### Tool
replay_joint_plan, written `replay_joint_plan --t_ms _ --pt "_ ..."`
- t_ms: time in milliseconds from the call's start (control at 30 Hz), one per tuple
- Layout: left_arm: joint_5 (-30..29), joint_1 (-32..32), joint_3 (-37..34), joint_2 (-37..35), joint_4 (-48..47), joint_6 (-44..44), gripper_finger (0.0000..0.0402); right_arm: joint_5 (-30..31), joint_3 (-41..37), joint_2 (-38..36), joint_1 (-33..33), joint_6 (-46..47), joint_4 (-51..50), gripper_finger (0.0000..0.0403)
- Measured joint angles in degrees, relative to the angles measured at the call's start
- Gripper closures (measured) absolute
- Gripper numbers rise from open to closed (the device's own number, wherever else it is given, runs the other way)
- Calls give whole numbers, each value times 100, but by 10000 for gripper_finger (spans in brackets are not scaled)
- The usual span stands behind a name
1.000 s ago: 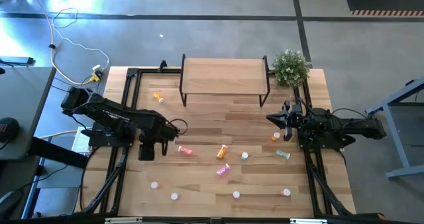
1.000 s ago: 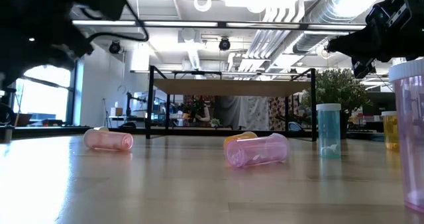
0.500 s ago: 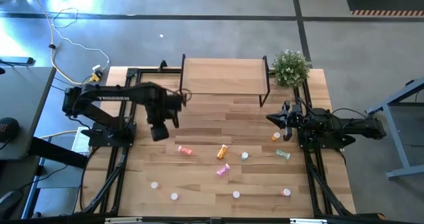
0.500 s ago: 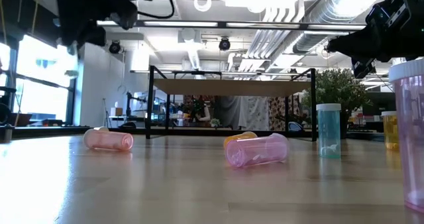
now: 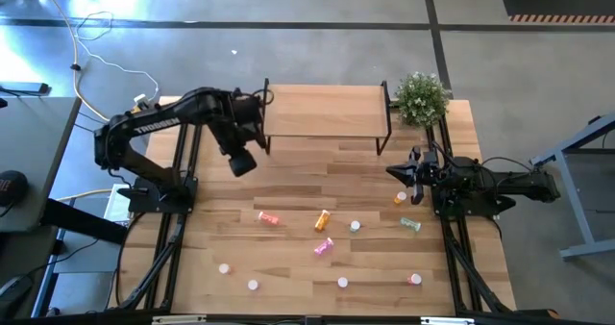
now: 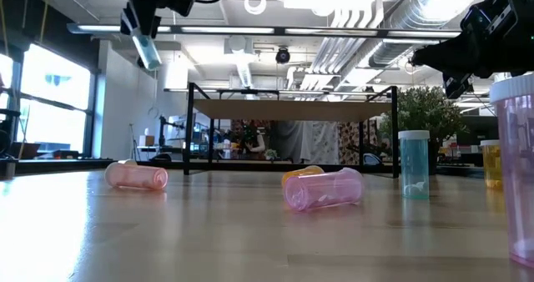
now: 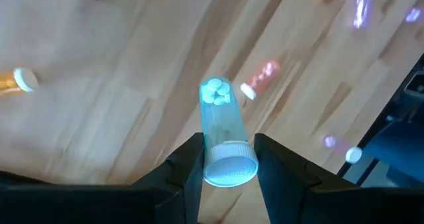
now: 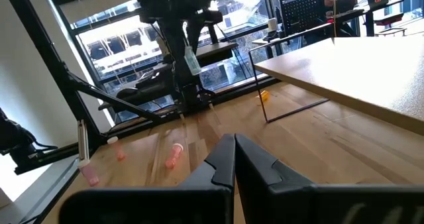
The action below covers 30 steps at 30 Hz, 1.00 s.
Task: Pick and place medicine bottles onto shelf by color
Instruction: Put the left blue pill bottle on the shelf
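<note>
The left gripper (image 7: 228, 159) is clamped on a small translucent teal pill bottle with a white cap (image 7: 223, 134), fingers squeezed in against the cap end, white pills visible at the far end. In the high view that gripper (image 5: 261, 113) sits in the upper left-centre of the frame, right by the left edge of the small light-wood shelf on thin black legs (image 5: 327, 111). In the low view the teal bottle (image 6: 148, 48) hangs tilted near the top left, well above the plank tabletop (image 6: 250, 232).

The right gripper (image 5: 392, 171) waits at centre right of the high view, fingers pressed fully together with nothing in them, near a potted green plant (image 5: 421, 96).

Other bottles are scattered over the lower middle of the high view: a pink one lying down (image 5: 268, 217), an orange one (image 5: 323, 219), another pink one (image 5: 323, 247). One more orange bottle (image 5: 229, 140) lies near the left gripper.
</note>
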Motion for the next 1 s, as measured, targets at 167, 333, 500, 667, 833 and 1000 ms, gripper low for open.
replay_joint_plan --t_ms 167,333,500,667,833,1000 --pt "-1 103 293 354 -3 310 291 -2 0 -1 -1 0 0 403" --pt "-29 96 556 811 -11 896 291 -4 0 -2 0 0 0 403" --pt "-430 95 964 1292 -44 1458 291 -28 0 -1 0 0 0 403" --pt "-1019 143 1648 1684 -217 1830 291 -26 0 0 -2 0 0 403" --pt "-1145 291 2437 2031 -416 1927 291 -24 0 0 -1 0 0 403" --pt "-1337 415 3042 2124 -428 2140 291 -22 0 -2 0 0 0 403"
